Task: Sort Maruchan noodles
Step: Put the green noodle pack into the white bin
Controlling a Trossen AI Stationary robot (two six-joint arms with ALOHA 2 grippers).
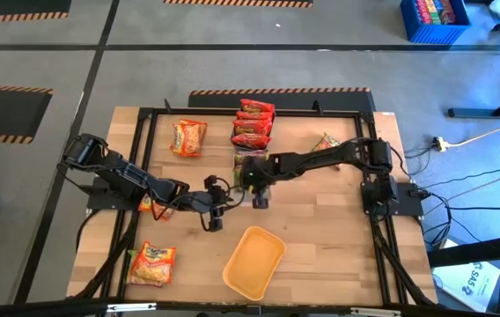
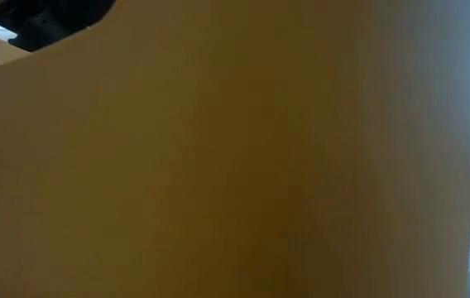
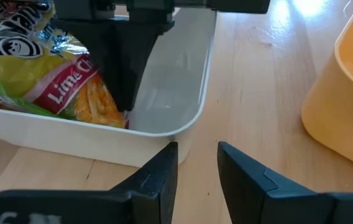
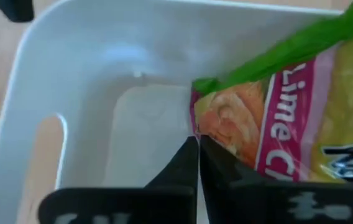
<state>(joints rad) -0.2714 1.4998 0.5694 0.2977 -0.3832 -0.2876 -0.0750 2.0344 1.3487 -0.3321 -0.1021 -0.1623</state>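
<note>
Right gripper (image 4: 196,163): fingers together, inside white tray (image 4: 89,56), touching lime noodle packet (image 4: 288,118).
Left gripper (image 3: 198,165): fingers apart, empty, beside tray.

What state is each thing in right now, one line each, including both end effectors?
Left end effector: open, empty, just outside the white tray.
Right end effector: shut, inside the white tray, beside the lime packet.
White tray: upright, holding the lime packet.
Lime packet: lying in the white tray.
Orange-yellow tray: upright, empty.
Red packets: lined up together in a dark tray.
</note>
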